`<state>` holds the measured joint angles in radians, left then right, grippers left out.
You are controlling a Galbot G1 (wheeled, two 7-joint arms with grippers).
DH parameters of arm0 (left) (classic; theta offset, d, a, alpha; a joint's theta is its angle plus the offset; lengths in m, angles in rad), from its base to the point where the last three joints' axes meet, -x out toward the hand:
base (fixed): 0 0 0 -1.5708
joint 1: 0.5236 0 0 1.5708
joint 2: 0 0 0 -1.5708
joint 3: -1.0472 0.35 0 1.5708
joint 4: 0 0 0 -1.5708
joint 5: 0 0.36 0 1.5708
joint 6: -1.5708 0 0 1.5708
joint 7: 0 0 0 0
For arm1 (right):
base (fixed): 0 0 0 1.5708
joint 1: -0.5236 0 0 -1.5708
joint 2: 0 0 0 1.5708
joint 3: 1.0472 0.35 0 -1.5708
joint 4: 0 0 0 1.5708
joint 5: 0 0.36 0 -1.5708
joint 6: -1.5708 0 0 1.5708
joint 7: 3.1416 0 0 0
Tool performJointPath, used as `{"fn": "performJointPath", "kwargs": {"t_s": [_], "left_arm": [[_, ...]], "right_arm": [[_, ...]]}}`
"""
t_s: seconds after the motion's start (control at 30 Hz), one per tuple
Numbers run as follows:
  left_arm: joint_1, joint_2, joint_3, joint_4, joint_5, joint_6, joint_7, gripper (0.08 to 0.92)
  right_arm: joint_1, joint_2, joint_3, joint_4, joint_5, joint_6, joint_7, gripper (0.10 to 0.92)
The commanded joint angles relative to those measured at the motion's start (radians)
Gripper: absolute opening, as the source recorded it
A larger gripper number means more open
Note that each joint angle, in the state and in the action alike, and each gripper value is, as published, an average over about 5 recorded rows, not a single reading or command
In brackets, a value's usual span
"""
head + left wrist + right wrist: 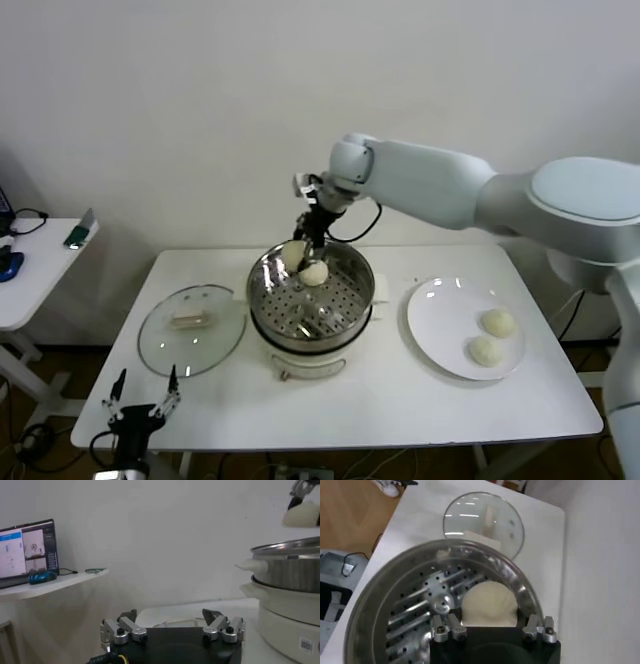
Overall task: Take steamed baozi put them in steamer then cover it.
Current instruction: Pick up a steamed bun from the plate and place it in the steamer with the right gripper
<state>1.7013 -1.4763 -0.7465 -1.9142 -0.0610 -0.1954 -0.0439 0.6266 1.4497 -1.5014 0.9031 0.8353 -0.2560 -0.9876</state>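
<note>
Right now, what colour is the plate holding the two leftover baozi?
Plain white plate, no pattern; clearest in the head view, right of the steamer.

The smooth, glossy white rounded right arm [470, 190] carries a black cable. Both black grippers, left [140, 405] and right [492, 630], have silver screwed fingers.

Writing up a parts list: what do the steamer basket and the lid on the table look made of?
The steamer looks like polished steel: mirror-bright wall, perforated floor. The cover looks like clear glass with a metal rim: the table shows through it, with glints. Its pale bar handle could be plastic; hard to tell.
</note>
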Motion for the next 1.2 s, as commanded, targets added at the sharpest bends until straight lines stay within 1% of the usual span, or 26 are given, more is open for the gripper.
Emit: {"fn": "performJointPath", "kwargs": {"t_s": [0.03, 0.43, 0.5, 0.67, 0.73, 0.97, 1.1, 1.2], "left_arm": [[0.0, 0.0, -0.003, -0.006, -0.003, 0.002, 0.0, 0.823], [-0.01, 0.007, -0.006, 0.007, -0.01, 0.004, -0.004, 0.823], [-0.011, 0.008, -0.006, 0.008, -0.01, 0.004, -0.004, 0.823], [-0.013, 0.01, -0.006, 0.009, -0.01, 0.005, -0.004, 0.823], [-0.012, 0.01, -0.006, 0.007, -0.01, 0.005, -0.005, 0.823], [-0.008, 0.01, -0.002, 0.007, -0.013, 0.0, -0.01, 0.823], [-0.001, 0.012, 0.0, 0.005, -0.005, -0.002, -0.003, 0.823], [0.001, 0.013, -0.001, 0.002, -0.002, -0.002, -0.001, 0.823]], "right_arm": [[-0.095, 0.084, -0.033, -0.01, -0.01, -0.017, 0.034, 0.702], [-0.126, 0.075, -0.039, -0.027, -0.045, -0.025, 0.038, 0.709], [-0.125, 0.073, -0.037, -0.026, -0.047, -0.029, 0.038, 0.727], [-0.104, 0.057, -0.02, -0.014, -0.045, -0.034, 0.037, 0.811], [-0.074, 0.034, -0.016, -0.001, -0.045, -0.031, 0.029, 0.819], [0.11, -0.155, -0.041, 0.127, -0.035, 0.016, -0.05, 0.823], [0.198, -0.3, -0.08, 0.217, -0.044, 0.044, -0.092, 0.823], [0.229, -0.415, -0.099, 0.284, -0.084, 0.054, -0.113, 0.823]]}}
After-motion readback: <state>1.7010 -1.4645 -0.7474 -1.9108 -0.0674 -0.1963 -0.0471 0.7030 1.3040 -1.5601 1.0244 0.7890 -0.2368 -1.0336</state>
